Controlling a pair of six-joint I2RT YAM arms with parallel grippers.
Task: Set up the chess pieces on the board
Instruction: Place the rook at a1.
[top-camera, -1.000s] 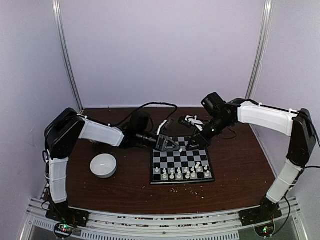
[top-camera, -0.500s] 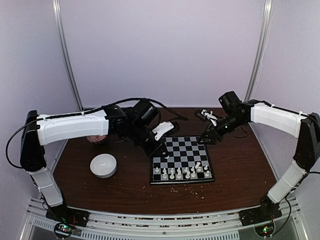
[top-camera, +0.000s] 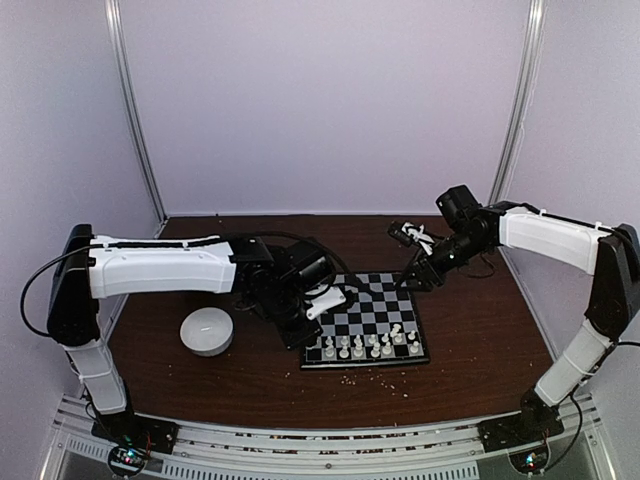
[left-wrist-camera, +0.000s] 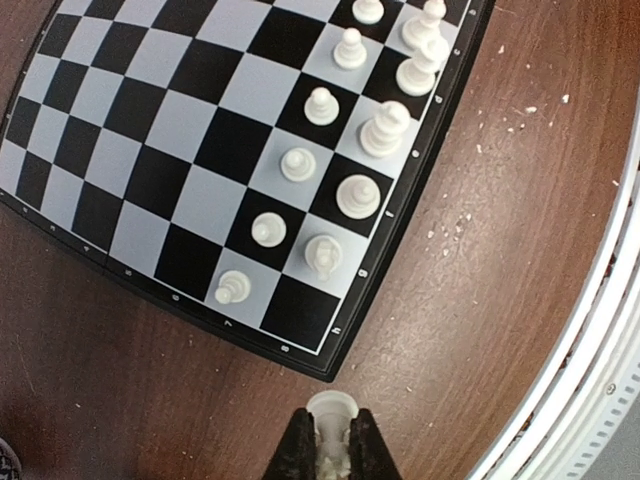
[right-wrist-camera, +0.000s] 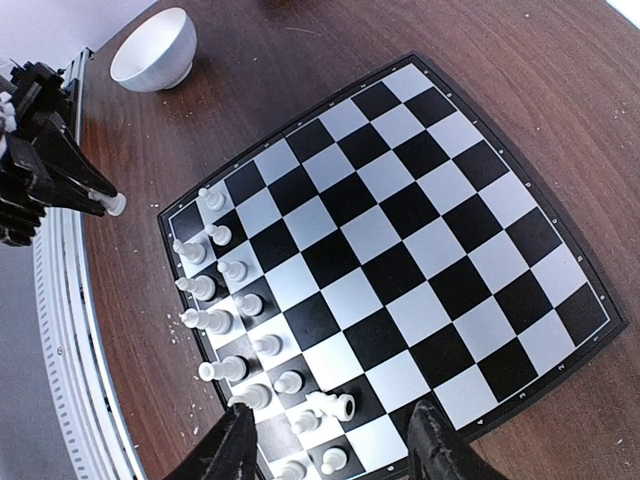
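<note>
Though you cannot make it out from above, your left wrist view shows the left fingers (left-wrist-camera: 300, 452) pinching a white chess piece (left-wrist-camera: 331, 408) just off a corner of the board (left-wrist-camera: 160, 150); the right fingers (right-wrist-camera: 232, 452) hang spread over the board, framing a toppled piece (right-wrist-camera: 332, 405).

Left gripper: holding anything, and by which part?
A white chess piece, pinched around its middle between the left gripper fingertips; its round end sticks out past them. The right gripper is open, holding nothing.
</note>
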